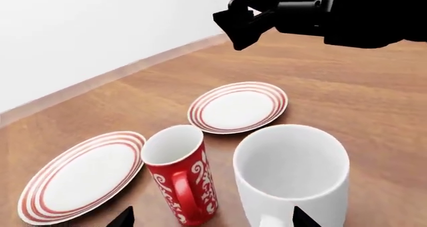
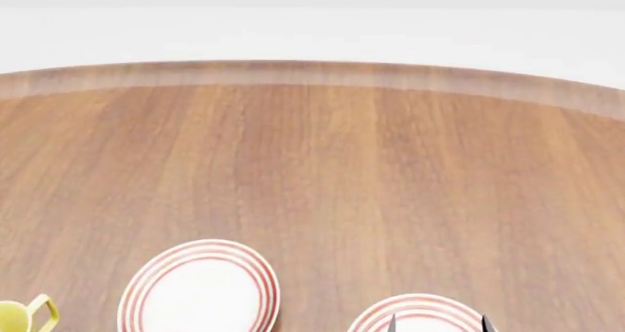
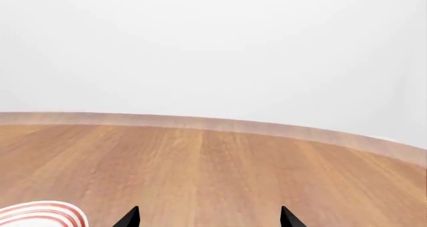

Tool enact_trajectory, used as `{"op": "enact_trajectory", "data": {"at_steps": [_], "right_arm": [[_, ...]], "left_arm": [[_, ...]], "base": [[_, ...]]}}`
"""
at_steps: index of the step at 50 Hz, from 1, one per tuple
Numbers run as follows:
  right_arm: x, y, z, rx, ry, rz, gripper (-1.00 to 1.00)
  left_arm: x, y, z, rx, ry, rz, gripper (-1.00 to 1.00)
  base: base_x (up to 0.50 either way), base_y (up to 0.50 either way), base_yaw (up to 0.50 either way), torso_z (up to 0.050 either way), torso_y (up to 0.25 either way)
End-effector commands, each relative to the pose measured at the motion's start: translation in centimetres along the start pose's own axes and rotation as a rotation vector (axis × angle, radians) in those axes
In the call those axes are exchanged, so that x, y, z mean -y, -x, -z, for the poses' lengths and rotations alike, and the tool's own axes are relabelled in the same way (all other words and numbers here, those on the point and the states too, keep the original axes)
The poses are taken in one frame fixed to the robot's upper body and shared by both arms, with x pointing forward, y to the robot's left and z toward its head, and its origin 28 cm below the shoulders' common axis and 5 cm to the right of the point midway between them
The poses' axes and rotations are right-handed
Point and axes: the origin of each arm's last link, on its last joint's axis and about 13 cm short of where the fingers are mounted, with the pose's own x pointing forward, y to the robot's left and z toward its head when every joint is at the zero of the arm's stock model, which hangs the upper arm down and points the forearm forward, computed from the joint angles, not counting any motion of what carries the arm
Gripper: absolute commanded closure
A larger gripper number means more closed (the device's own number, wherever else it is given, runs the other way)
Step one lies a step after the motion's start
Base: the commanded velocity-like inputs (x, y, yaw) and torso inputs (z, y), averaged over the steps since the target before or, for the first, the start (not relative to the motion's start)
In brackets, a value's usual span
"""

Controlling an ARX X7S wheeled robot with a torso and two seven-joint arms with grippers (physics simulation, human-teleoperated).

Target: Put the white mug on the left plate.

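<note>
The white mug stands upright on the wooden table, tall and plain, with its handle toward the camera. It sits just inside one fingertip of my open left gripper. The small red patterned mug stands between the fingertips, beside the white mug. The left plate, white with red rings, lies next to the red mug and also shows in the head view. My right gripper is open and empty. It hovers above the table near the other plate. Both mugs are out of the head view.
The right plate lies at the head view's lower edge, and the left plate's rim shows in the right wrist view. A yellow mug handle pokes in at the lower left. The table's far edge meets a white wall.
</note>
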Motion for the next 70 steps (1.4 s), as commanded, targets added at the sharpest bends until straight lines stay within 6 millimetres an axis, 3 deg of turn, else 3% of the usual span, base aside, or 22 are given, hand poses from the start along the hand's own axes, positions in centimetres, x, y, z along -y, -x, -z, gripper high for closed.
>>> {"op": "enact_trajectory", "data": {"at_steps": [1, 25, 38, 63, 65, 70], "right_arm": [[0.0, 0.1, -0.1, 0.003, 0.0, 0.001, -1.0], [0.0, 0.0, -0.2, 0.008, -0.005, 0.002, -1.0], [0.0, 0.0, 0.0, 0.005, -0.008, 0.003, -1.0], [-0.1, -0.2, 0.1, 0.008, -0.01, 0.001, -1.0], [-0.1, -0.2, 0.0, 0.007, -0.008, 0.0, -1.0], [-0.1, -0.2, 0.1, 0.005, -0.008, 0.001, -1.0]], "left_arm": [[0.8, 0.3, 0.4, -0.018, -0.012, 0.038, -1.0], [-0.3, -1.3, 3.0, -0.054, -0.035, -0.017, -1.0], [0.3, -2.2, 3.3, -0.092, -0.03, 0.081, -1.0], [0.1, -3.1, 4.6, -0.16, -0.036, 0.107, -1.0], [-0.1, -2.9, 3.4, -0.161, -0.038, 0.108, -1.0], [-0.1, -3.3, 3.6, -0.171, -0.044, 0.124, -1.0]], "base": [[0.0, 0.0, 0.0, 0.0, 0.0], [0.0, 0.0, 0.0, 0.0, 0.0], [0.0, 0.0, 0.0, 0.0, 0.0], [0.0, 0.0, 0.0, 0.0, 0.0], [0.0, 0.0, 0.0, 0.0, 0.0], [0.0, 0.0, 0.0, 0.0, 0.0]]}}
